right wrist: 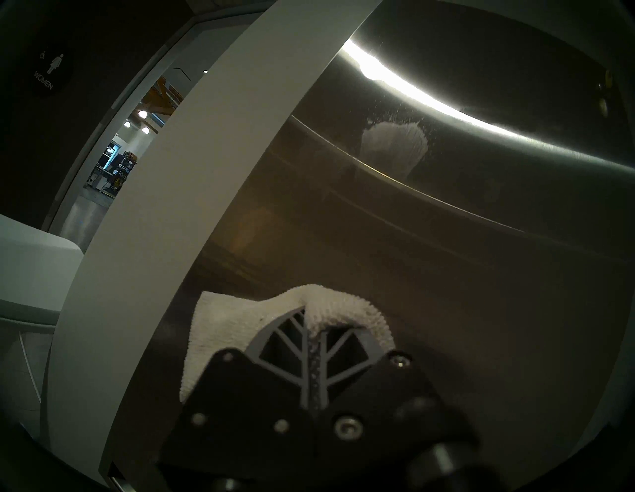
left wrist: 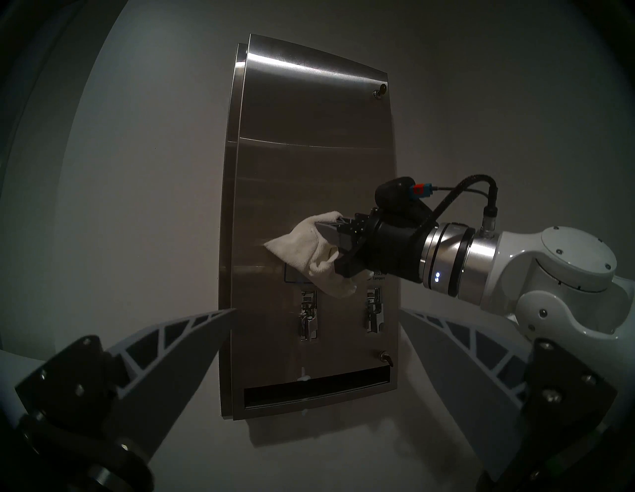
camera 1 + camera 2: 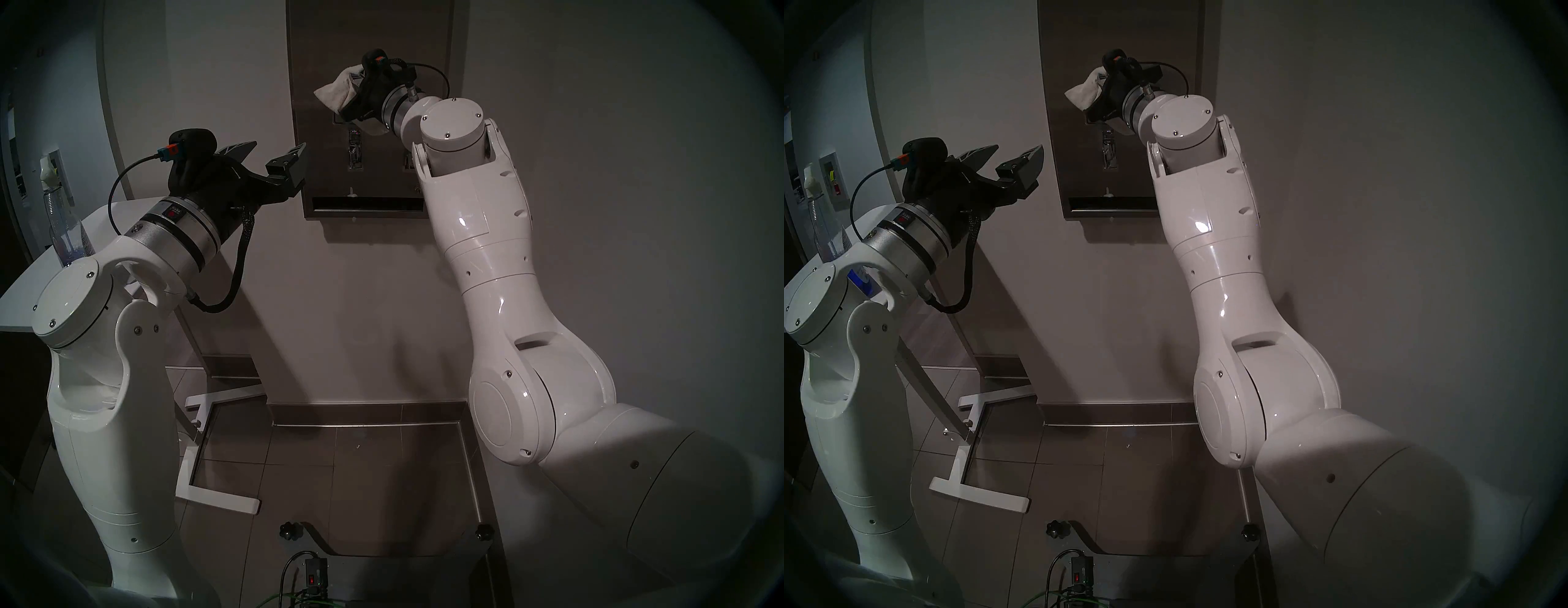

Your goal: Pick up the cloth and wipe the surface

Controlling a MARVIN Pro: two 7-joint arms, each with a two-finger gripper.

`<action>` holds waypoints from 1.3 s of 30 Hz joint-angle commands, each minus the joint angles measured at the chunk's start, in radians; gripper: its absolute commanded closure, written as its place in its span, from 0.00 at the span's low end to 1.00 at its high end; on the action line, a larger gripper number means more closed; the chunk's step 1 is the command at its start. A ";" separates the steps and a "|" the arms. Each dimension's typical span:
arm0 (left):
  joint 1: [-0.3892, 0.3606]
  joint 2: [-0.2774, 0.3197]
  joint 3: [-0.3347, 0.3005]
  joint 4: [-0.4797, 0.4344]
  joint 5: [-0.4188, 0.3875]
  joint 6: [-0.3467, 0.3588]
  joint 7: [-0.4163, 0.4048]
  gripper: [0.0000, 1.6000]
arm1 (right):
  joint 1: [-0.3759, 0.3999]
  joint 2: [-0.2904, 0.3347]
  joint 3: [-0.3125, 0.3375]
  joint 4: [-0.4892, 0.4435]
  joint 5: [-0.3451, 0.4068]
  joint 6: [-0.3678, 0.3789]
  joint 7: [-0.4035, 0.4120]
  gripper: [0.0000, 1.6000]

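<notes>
Two grey ribbed fingers (image 2: 192, 330) of the left gripper (image 2: 316, 311) frame the left wrist view from below, spread wide with nothing between them. This gripper hangs off to the left of the dispenser (image 2: 309, 171), and it looks parked there so that its camera sees the work and its arm stays out of the way.

On the dispenser front, the right gripper (image 2: 335, 237) has its jaws pressed together on the cloth (image 2: 305, 250). One bunch of the cloth is pinched between the fingers and the rest fans out to the left and downward, lying against the steel just above the two lever slots (image 2: 308, 314) and over a part of the label (image 2: 378, 276). The arm reaches in from the right, slanting across the panel, probably to press the cloth flat on the metal for wiping.

A whitish patch (image 1: 393, 146) shows higher on the steel in the right wrist view; whether it is a smear or a reflection of the cloth is not clear. The levers, the two small locks (image 2: 379, 91) and the dark slot (image 2: 316, 386) at the bottom could catch the loose cloth corner. At the far left a spray bottle (image 3: 63, 220) stands on a white surface (image 3: 25, 293), well apart.
</notes>
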State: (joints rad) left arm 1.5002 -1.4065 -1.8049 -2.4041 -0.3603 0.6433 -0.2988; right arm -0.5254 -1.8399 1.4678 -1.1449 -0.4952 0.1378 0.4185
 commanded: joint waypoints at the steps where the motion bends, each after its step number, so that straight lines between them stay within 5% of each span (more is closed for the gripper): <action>1: -0.022 -0.002 0.000 -0.024 -0.003 -0.011 0.000 0.00 | 0.116 -0.025 0.018 0.105 0.014 -0.042 -0.009 1.00; 17: -0.024 -0.002 0.002 -0.025 -0.006 -0.013 0.005 0.00 | 0.221 -0.018 0.076 0.415 0.058 -0.200 -0.033 1.00; 21: -0.024 -0.002 0.002 -0.025 -0.006 -0.015 0.007 0.00 | 0.184 -0.028 0.100 0.474 0.081 -0.242 -0.054 1.00; 39: -0.022 0.001 0.002 -0.024 -0.009 -0.012 0.009 0.00 | 0.031 -0.015 0.146 0.481 0.126 -0.214 -0.046 1.00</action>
State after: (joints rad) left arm 1.4997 -1.4054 -1.8034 -2.4051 -0.3673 0.6424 -0.2886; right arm -0.4034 -1.8786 1.6003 -0.7113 -0.3588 -0.1407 0.3870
